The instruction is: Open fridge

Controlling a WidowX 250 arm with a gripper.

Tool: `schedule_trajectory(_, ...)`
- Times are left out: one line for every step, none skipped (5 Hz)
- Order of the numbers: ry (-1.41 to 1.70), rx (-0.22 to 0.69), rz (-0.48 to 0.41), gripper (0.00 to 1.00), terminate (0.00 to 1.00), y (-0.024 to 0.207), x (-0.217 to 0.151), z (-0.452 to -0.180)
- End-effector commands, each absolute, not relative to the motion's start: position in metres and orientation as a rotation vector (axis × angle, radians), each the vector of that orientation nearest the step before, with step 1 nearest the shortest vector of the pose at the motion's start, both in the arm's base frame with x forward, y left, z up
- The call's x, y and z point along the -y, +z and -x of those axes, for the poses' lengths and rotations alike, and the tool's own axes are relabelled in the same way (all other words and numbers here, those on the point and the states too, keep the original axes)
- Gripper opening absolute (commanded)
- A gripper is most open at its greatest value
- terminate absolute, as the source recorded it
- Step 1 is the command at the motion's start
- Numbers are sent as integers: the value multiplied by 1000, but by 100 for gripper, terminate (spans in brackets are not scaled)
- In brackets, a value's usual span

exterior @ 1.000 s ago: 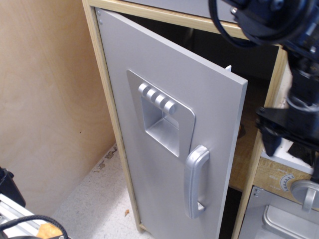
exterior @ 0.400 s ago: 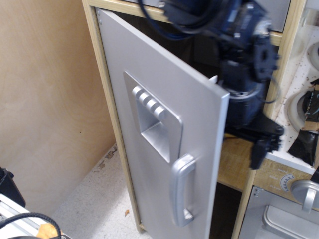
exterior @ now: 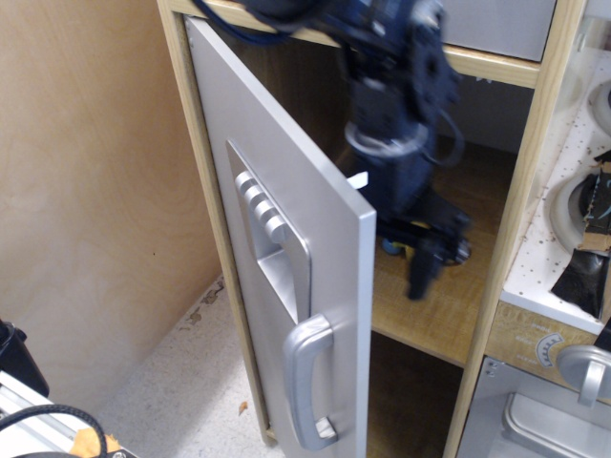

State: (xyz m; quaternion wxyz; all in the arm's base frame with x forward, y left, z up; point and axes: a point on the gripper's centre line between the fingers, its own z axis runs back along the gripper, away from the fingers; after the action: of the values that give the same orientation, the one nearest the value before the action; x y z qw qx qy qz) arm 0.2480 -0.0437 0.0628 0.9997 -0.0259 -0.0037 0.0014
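The fridge is a tall light-wood cabinet whose silver-grey door (exterior: 329,286) stands swung well open, hinged on its left post. The door carries a curved silver handle (exterior: 304,384) low down and a recessed dispenser panel (exterior: 274,250) with round knobs (exterior: 260,205). My dark blue arm reaches down from the top into the cabinet, just behind the door's free edge. My gripper (exterior: 422,267) hangs blurred over the inner wooden shelf (exterior: 458,305). One black finger (exterior: 419,282) shows; the jaws' state is unclear.
A plywood wall (exterior: 86,191) stands to the left above a speckled floor (exterior: 181,382). A short plain grey panel (exterior: 496,24) sits above the cabinet. A small silver oven front (exterior: 544,425) with a dial (exterior: 549,348) is at the lower right. Black cable and gear (exterior: 38,420) lie at the bottom left.
The door has swung further open, its free edge moving left. My arm has moved from the right side leftward and into the cabinet behind the door.
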Motion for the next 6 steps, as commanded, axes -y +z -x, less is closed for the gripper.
schedule_trajectory(73,70,29,100,0,88,5,-229)
schedule_trajectory(106,93,12,100,0,88,-12,-217)
schedule_trajectory(132,105,7,100,0,90,-37,-208)
schedule_trajectory(147,110,6,100,0,95,-53,-202)
schedule_trajectory(147,110,6,100,0,95,-53,-202)
schedule_trajectory(147,110,6,100,0,95,-53,-202)
